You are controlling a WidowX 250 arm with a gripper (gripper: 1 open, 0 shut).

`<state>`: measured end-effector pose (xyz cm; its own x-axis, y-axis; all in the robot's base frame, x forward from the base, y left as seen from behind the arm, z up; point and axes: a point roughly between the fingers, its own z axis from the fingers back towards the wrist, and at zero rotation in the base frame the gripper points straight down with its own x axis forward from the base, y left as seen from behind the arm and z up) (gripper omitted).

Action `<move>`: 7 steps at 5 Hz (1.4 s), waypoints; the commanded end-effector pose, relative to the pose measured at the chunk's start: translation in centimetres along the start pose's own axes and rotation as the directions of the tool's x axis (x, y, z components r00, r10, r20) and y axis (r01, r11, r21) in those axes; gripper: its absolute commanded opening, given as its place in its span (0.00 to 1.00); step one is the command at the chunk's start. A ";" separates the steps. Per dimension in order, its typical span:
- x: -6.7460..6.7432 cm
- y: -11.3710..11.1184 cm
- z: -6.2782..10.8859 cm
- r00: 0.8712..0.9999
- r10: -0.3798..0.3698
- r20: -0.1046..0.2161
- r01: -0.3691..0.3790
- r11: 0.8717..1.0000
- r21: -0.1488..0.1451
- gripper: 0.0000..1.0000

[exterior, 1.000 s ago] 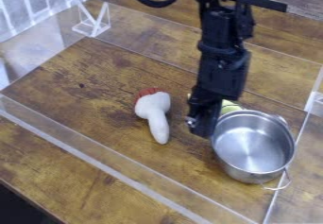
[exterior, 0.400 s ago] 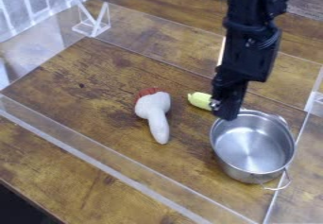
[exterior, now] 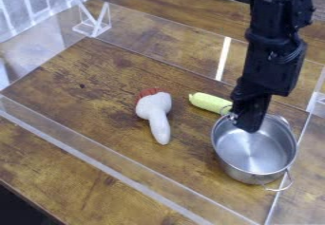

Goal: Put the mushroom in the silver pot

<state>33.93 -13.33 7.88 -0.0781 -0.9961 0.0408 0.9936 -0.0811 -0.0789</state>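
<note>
Far to the left of the silver pot, up near the back corner, a small clear plastic stand (exterior: 91, 20) sits on the wooden tabletop (exterior: 76, 86), with low clear walls fencing in the working area. Closer in, still left of the pot, the mushroom (exterior: 156, 116) lies flat on its side on the wood, its red-brown cap pointing toward the back and its thick white stem stretching toward the front edge. Nothing is touching it, and it lies clear of the pot's rim. Between the mushroom and the pot, a little farther back, a small yellow-green vegetable (exterior: 210, 103) rests on the wood, just beside the pot's far-left rim. The silver pot (exterior: 256, 149) stands upright near the right wall of the enclosure, open mouth up, one loop handle showing at its front-right. The black arm comes down from the top right, and its pincer (exterior: 246, 122) points straight down over the back rim of the pot; its fingers look pressed together and carry nothing.
</note>
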 end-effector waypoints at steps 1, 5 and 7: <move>1.2 -0.3 0.3 0.999 -0.033 0.028 0.032 0.999 0.037 0.00; -0.9 1.9 1.3 0.999 0.020 0.050 -0.022 0.999 0.038 0.00; -2.1 2.5 4.2 0.998 0.030 0.051 -0.029 1.000 -0.007 1.00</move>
<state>36.20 -11.89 9.99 -0.0548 -0.9954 0.0790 0.9881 -0.0655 -0.1394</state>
